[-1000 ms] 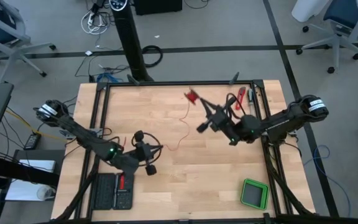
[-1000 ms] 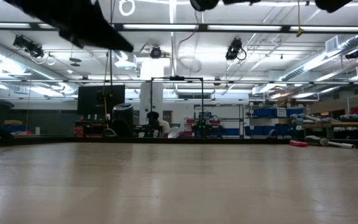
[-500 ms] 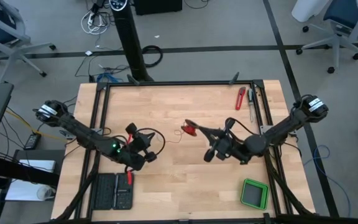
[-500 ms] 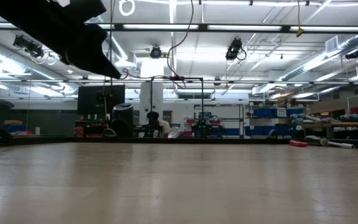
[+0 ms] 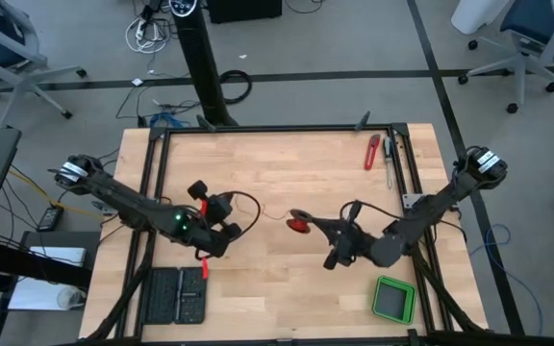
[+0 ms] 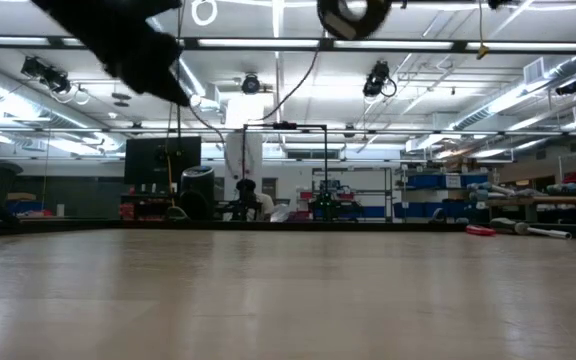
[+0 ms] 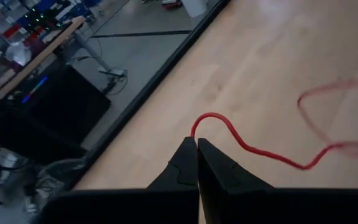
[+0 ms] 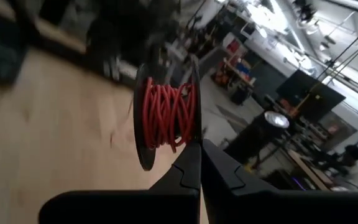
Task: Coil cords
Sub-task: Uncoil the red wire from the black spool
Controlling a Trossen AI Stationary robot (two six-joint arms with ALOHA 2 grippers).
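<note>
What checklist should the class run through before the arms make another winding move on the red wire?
1. Left gripper shut on the red wire: ok.
2. Right gripper shut on the spool: ok.
3. Wire wound on the spool: ok, several turns show.
4. Loose wire between the grippers free of snags: cannot tell.
5. Green box and red-handled tool apart from both grippers: ok.

Left claw [image 7: 197, 144] closed, pinching thin red wire [image 7: 253, 151]; wire loops across wooden table [image 7: 272, 56].
</note>
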